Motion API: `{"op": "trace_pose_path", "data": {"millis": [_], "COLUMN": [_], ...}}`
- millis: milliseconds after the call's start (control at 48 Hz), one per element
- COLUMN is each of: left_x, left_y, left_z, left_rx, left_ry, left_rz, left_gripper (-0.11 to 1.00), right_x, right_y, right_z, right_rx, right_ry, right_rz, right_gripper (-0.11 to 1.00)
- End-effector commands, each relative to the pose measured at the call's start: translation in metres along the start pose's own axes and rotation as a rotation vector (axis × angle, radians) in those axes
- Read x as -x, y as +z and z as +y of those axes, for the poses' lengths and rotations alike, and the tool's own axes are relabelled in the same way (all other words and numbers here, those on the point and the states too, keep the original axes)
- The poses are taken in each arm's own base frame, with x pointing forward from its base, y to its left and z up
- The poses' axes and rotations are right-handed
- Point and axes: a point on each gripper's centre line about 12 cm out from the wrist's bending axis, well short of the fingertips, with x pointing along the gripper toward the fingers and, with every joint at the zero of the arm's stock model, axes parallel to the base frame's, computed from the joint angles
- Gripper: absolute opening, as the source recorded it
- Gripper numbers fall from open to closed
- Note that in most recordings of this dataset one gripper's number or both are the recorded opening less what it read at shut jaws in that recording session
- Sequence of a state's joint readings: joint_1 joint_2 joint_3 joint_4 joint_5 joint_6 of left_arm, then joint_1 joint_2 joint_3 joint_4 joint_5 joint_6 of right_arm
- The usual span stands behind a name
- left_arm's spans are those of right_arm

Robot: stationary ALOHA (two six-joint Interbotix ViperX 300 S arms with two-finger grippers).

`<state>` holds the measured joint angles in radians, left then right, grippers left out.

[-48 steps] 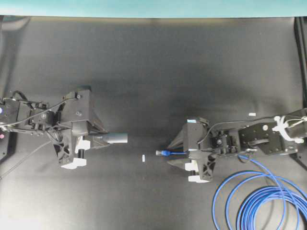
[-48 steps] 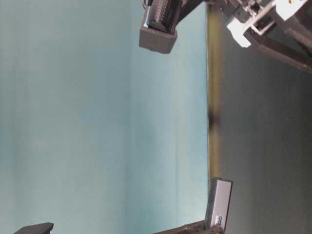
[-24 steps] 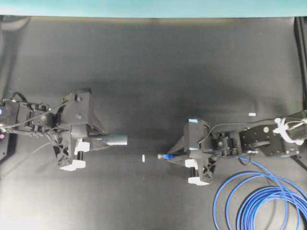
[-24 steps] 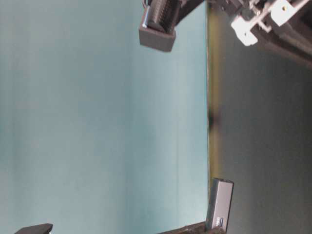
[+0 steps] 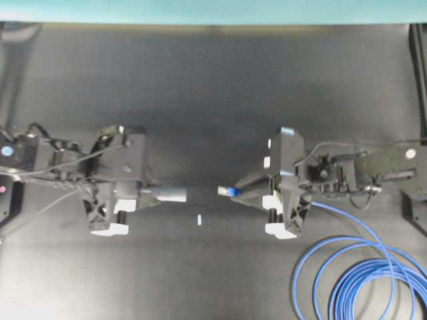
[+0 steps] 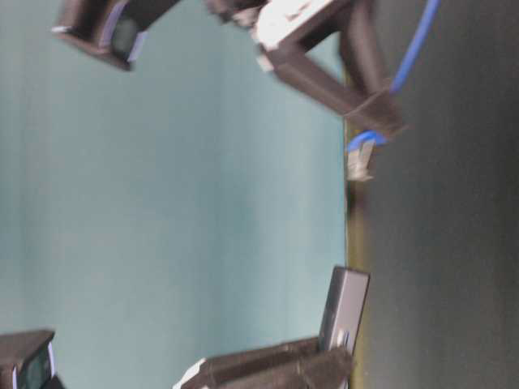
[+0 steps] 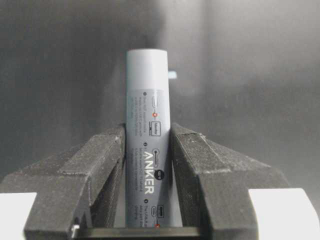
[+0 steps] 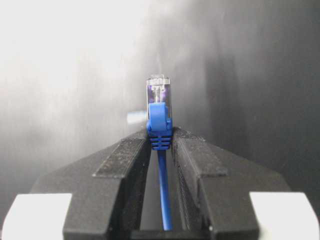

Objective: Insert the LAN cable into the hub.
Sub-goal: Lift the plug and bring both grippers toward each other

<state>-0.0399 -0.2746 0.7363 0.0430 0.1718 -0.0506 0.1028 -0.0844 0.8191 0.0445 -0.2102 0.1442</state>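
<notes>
plug and hub held nose to nose above the bench, a gap between them

the left gripper (image 5: 152, 195) is clamped on the hub (image 7: 147, 125), its free end pointing to 3 o'clock in the overhead view; the right gripper (image 8: 161, 142) is pinched on the blue boot of the lan cable (image 8: 160, 117), its clear plug facing 9 o'clock toward the hub, the rest coiled on the bench (image 5: 220, 100) at 5 o'clock. the hub looks light, rigid and smooth, so it could slip lengthwise under push; the plug is small with a likely fragile clip, the cord limp, so holding at the boot just behind the plug seems right.
</notes>
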Motion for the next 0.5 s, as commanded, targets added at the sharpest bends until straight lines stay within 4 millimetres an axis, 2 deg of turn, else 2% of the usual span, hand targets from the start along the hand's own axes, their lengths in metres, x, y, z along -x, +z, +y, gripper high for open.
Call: {"op": "trace_pose_path", "data": {"millis": [0, 208, 479], "left_x": [0.001, -0.005, -0.011], "left_y": [0.013, 0.014, 0.018], "left_z": [0.004, 0.006, 0.004], "left_rx": [-0.003, -0.002, -0.005], "left_ry": [0.010, 0.013, 0.007], "left_rz": [-0.035, -0.034, -0.069], "left_gripper": [0.28, 0.28, 0.28], "right_x": [0.001, -0.004, -0.006], "right_y": [0.016, 0.021, 0.016], "right_z": [0.007, 0.008, 0.006], "right_rx": [0.018, 0.022, 0.032], "right_ry": [0.016, 0.017, 0.012], "right_rz": [-0.039, -0.042, -0.010], "right_gripper": [0.14, 0.14, 0.14]}}
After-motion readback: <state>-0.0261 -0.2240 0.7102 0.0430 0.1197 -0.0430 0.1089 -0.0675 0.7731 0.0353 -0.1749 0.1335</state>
